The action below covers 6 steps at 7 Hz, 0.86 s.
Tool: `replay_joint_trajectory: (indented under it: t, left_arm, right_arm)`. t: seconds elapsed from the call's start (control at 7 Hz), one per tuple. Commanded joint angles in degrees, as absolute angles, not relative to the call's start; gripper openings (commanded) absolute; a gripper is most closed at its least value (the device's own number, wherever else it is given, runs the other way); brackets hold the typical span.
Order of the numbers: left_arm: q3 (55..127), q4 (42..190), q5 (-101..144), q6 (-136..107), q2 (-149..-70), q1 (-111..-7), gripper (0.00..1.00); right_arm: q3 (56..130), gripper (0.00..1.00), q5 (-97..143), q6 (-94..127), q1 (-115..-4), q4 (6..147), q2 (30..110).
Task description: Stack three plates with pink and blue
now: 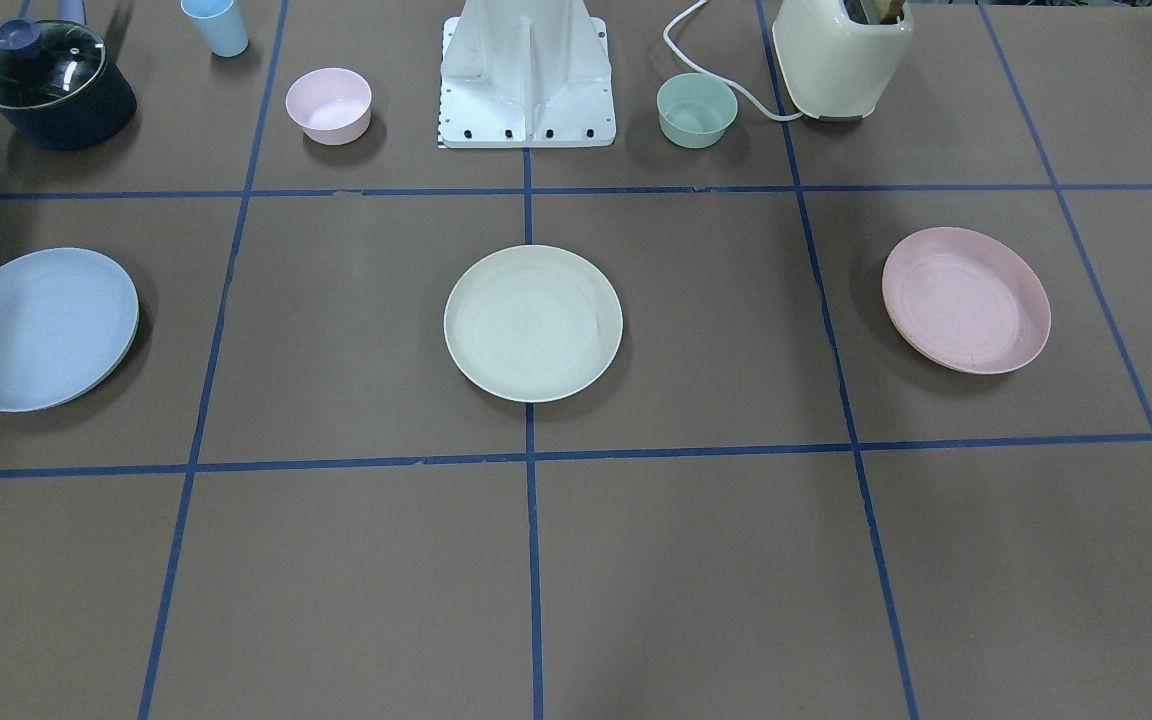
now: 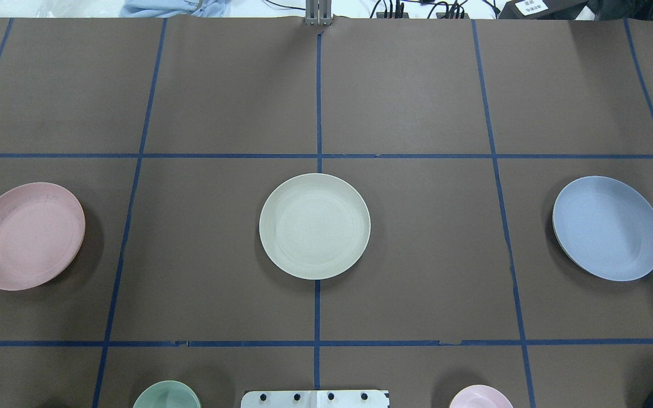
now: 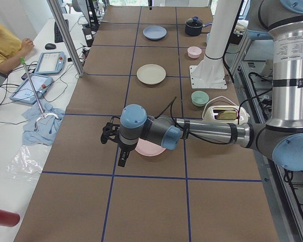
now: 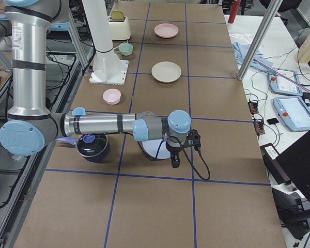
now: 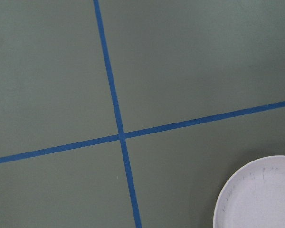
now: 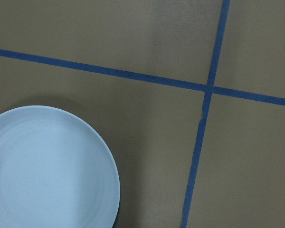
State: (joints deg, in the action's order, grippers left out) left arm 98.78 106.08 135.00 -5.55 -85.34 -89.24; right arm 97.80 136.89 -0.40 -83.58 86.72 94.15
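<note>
Three plates lie apart in a row across the table: the pink plate (image 1: 966, 300) (image 2: 27, 236), the cream plate (image 1: 533, 323) (image 2: 314, 226) in the middle, and the light blue plate (image 1: 39, 329) (image 2: 607, 228). My left gripper (image 3: 110, 135) hovers just beyond the pink plate (image 3: 150, 147), whose edge also shows in the left wrist view (image 5: 261, 194). My right gripper (image 4: 172, 154) hovers just beyond the blue plate (image 4: 154, 150), which also shows in the right wrist view (image 6: 47, 171). Both grippers show only in the side views, so I cannot tell if they are open or shut.
Along the robot's side stand a small pink bowl (image 1: 328, 105), a small green bowl (image 1: 697, 110), a cream toaster (image 1: 841, 55), a dark lidded pot (image 1: 51, 85), a blue cup (image 1: 216, 25) and the robot's white base (image 1: 526, 80). An operator (image 3: 2, 43) sits beside the table.
</note>
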Motion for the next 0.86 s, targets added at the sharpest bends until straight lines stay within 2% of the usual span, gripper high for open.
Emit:
replay_joint_trajectory:
  t: [0.0,0.29,0.43,0.71]
  left_arm:
    - [99.0,106.1,135.2,-5.5,-85.4,-89.7,1.0]
    - [100.8,106.4,134.7,-5.9,-85.9,-89.7,1.0]
    - [104.4,106.6,134.6,-5.5,-84.0,-89.7,1.0]
    - [102.9,106.0,134.9,-6.2,-84.1,-89.6,1.0]
  right_arm:
    - [97.7,1.0,137.9,-0.1,-83.7,86.7,94.7]
    - [97.2,1.0,137.6,0.1,-83.7,85.3,93.9]
    - [97.1,1.0,137.5,0.2,-83.7,85.1,93.7]
    - [96.9,1.0,137.7,0.3,-83.7,85.1,93.8]
